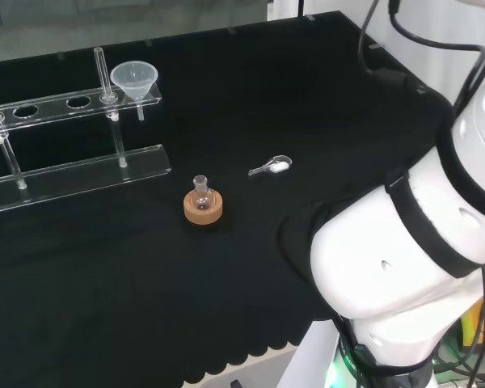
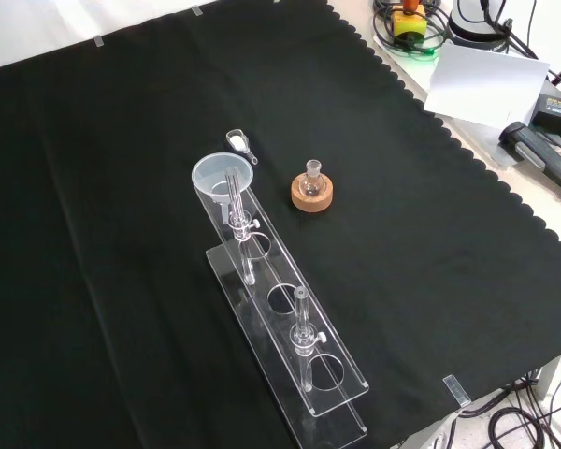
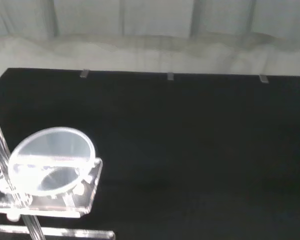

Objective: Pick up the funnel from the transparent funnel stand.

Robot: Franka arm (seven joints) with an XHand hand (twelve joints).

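The funnel (image 1: 134, 79) sits in the stand's (image 1: 73, 174) right end hole in the head view; I cannot tell the hand's state.

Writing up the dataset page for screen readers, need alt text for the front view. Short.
A clear funnel sits in the end hole of a transparent funnel stand that runs diagonally across a black cloth. Beside the funnel stand a small glass flask on a cork ring and a small clear scoop holding something white.
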